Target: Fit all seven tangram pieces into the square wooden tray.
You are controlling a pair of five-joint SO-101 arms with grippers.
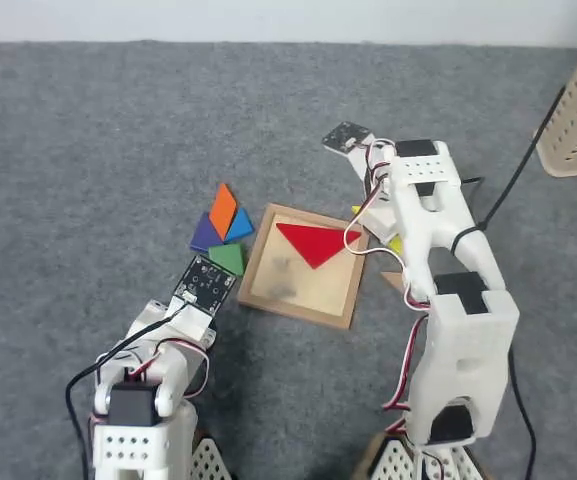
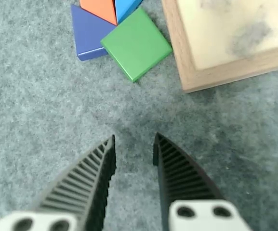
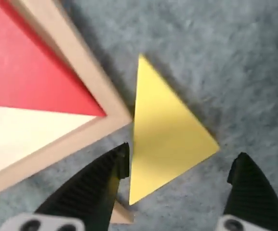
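Right wrist view: right jaws spread wide over the yellow triangle [image 3: 164, 139] beside the tray [image 3: 81, 72]; lower squarely, straddling its edges. Left jaws hang parted, empty.

Left hand [image 2: 134, 143]: held low, fingers only slightly parted.
Right hand [image 3: 182, 159]: arm stretched forward, fingers spread wide.

The yellow triangle [image 3: 165, 139] is lying flat between the right fingers [image 3: 90, 187], beside a corner of the wooden tray [image 3: 76, 62]; the green square [image 2: 136, 43] is lying ahead of the left fingers [image 2: 95, 173].
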